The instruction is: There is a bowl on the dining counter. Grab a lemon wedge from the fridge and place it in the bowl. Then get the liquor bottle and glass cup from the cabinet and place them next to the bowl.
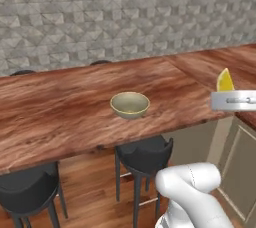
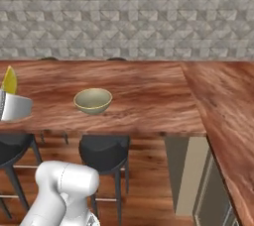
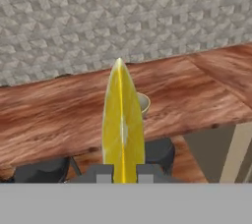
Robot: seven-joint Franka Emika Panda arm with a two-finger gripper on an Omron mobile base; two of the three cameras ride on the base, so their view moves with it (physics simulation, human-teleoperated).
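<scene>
Lemon wedge (image 3: pixel 122 125) stood upright, edge-on, pinched between the two fingertips (image 3: pixel 101 173) of the gripper (image 3: pixel 122 175), jaws closed narrowly onto its lower end. In the left base view the wedge (image 1: pixel 225 80) rose above the gripper at right, over the counter (image 1: pixel 60 107) edge. Bowl (image 1: pixel 130 104) sat mid-counter, well left of the wedge, with dark stools (image 1: pixel 144 155) below.

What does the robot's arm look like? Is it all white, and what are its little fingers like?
The arm is smooth, rounded and glossy white, like fat tubes joined together. The hand part near the gripper looks like a pale grey-white block with small dark marks on its side. The fingertips are small, square and dark grey. No cables or writing can be seen.
</scene>
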